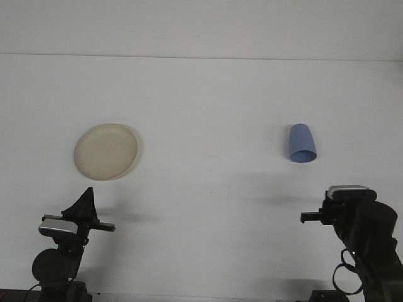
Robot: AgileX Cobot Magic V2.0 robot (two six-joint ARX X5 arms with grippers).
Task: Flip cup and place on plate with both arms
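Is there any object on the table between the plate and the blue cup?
No. In the front view, only bare white table lies between the plate and the blue cup.

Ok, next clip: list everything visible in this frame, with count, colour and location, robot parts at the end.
plate: one, cream, left side of the table, empty.
cup: one, blue, right side of the table, lying on its side with the open rim facing the robot.
table: one, white, fills the view.
left gripper: one, black, near left edge, pointing up, below the plate.
right gripper: one, black, near right edge, raised and turned; its jaws are not visible.
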